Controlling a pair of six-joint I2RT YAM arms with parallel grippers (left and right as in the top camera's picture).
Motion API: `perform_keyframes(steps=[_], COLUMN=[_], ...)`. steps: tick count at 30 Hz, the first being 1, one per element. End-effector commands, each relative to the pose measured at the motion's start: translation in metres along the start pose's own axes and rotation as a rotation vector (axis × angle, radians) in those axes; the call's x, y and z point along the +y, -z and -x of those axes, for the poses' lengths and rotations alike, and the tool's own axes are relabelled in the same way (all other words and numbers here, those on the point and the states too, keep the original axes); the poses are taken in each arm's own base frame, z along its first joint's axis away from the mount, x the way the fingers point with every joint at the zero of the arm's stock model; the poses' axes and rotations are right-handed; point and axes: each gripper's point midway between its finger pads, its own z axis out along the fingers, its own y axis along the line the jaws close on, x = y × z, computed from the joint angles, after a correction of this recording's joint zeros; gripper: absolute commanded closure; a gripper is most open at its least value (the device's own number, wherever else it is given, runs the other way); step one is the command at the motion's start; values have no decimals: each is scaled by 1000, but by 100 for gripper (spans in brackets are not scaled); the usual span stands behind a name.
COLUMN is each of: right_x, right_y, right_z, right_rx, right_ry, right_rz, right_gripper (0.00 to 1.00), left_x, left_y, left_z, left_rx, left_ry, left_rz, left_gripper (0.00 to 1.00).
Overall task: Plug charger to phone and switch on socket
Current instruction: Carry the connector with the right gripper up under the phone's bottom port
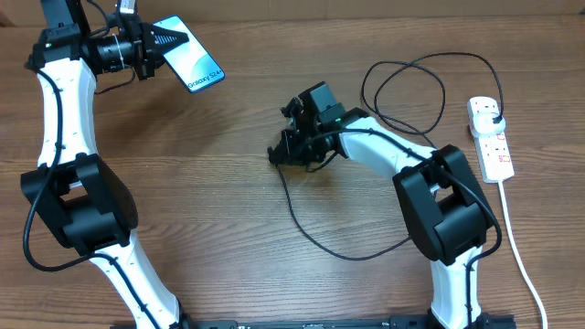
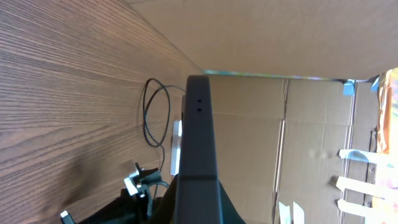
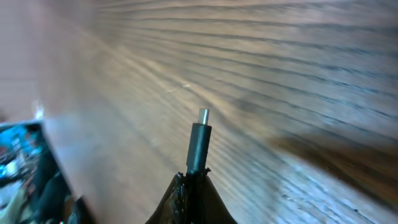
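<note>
My left gripper is shut on the phone, which has a light-blue screen, and holds it off the table at the far left. In the left wrist view the phone's dark edge rises up the middle. My right gripper is shut on the charger's connector tip, which sticks out past the fingers above the wood. The black charger cable runs in loops to its black plug in the white socket strip at the right.
The socket strip's white cord runs down the right side toward the front edge. In the left wrist view cardboard boxes stand behind the table. The right arm's links lie over the right middle of the wooden table.
</note>
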Motion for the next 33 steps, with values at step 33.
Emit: perform_keyframes(steps=[33], right_x=[134], right_y=[185], right_z=[-6], right_rx=[-427], right_ry=[186], right_rz=[403], right_gripper=[96], left_x=[-57], left_y=[-57], left_z=[-69], left_rx=[294], left_ry=[-152], left_rz=[-248], left_gripper=[96])
